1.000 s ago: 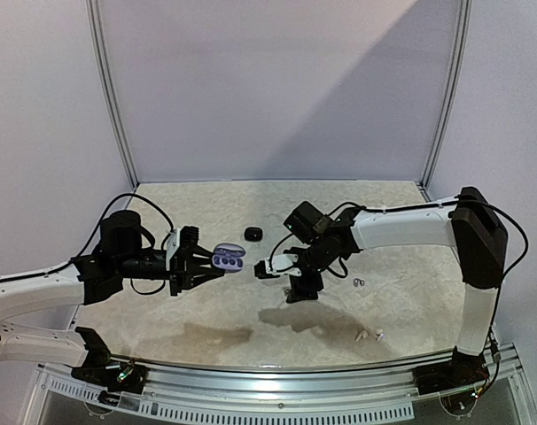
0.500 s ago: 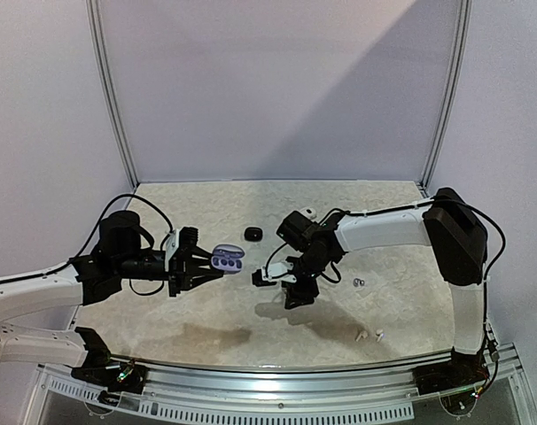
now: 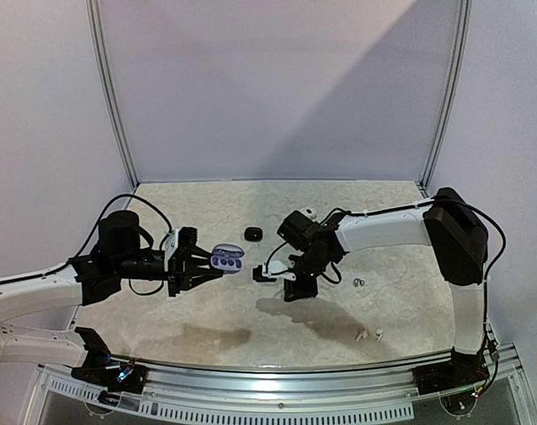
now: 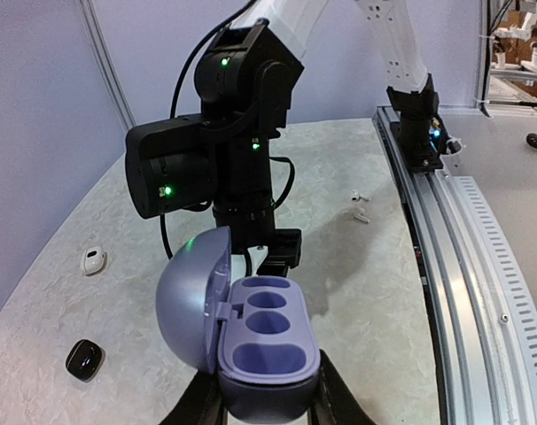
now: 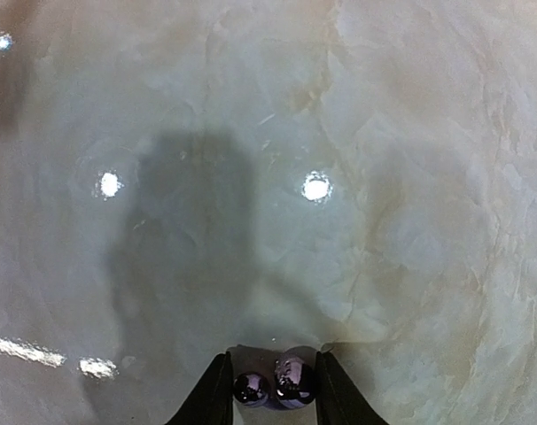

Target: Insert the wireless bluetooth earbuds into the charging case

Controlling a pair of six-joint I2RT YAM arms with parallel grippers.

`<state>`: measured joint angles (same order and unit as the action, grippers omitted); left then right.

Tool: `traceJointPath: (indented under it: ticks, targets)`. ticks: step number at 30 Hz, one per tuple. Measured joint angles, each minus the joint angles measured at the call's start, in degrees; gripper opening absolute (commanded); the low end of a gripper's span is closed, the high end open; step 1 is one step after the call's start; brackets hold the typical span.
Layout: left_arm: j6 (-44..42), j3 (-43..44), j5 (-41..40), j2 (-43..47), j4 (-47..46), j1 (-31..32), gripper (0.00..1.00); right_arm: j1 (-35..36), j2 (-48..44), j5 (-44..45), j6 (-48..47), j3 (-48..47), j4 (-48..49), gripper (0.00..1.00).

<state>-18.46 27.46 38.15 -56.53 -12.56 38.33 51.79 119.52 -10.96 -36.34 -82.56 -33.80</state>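
Earbud, dark purplish, is between the closing fingers of the right tool, near the open charging case and to its right; left tool grips that case above the counter. White stemmed earbuds lie well right of the case.

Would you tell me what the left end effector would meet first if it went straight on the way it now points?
Probably the right end effector, which hangs just beyond the open charging case that the left end effector holds; whether heights match is unclear.
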Motion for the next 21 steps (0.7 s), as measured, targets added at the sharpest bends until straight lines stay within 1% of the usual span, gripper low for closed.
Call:
traceJointPath:
  ticks: [6,10,16,21]
  targets:
    - [-0.2,0.0,0.0,0.3,0.0,0.0,0.00,-0.1,-1.7,1.9,8.2,2.8,2.8,0.27]
    - [-0.2,0.0,0.0,0.6,-0.1,0.0,0.00,-0.1,-4.9,6.3,17.3,6.6,3.4,0.27]
    - [-0.2,-0.1,0.1,0.7,-0.5,0.0,0.00,0.7,-9.1,14.6,37.8,10.3,3.1,0.27]
    - [-0.2,-0.3,0.2,1.1,-0.7,0.0,0.00,3.4,-10.1,20.5,55.4,11.3,-1.0,0.28]
